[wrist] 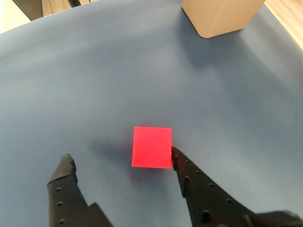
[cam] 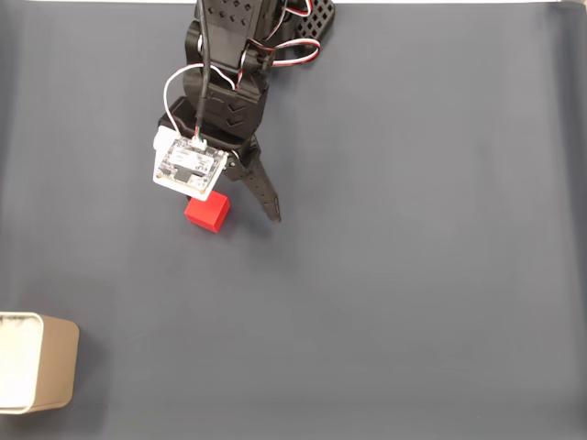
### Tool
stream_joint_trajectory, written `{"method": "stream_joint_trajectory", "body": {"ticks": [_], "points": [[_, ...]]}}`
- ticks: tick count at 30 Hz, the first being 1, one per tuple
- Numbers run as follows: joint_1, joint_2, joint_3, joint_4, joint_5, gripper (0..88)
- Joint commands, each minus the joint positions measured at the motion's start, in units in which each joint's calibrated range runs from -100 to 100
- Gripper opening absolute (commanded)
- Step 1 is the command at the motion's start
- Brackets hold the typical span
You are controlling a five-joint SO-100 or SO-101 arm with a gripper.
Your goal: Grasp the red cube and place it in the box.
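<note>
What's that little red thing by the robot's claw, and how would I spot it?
Find the black arm at the top of the fixed view, over the grey mat. Just below its white circuit board sits the red cube, with the open gripper around it. It's the only bright red item, far smaller than the tan box.

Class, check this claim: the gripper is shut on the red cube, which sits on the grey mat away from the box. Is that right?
Not quite. The gripper is open, as the wrist view shows; the red cube lies between its fingers on the mat, away from the box.

Red cube (wrist: 152,147), tan box (wrist: 221,16)
</note>
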Motion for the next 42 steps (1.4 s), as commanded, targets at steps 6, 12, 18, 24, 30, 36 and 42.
{"method": "stream_joint_trajectory", "body": {"ticks": [6, 12, 18, 24, 30, 36, 42], "points": [[0.19, 0.11, -2.35, 0.12, -0.15, 40.4], [0.12, 0.45, -3.08, -0.04, -0.49, 30.2], [0.12, 0.54, -3.26, -0.04, -0.83, 22.1], [-0.17, 0.71, -4.27, -0.04, -1.76, 13.9], [-0.17, 1.23, -5.36, -0.21, -1.95, 6.5], [-0.17, 1.67, -6.18, -0.21, -1.86, 0.1], [-0.17, 1.84, -6.18, 0.37, -1.66, 0.0]]}}
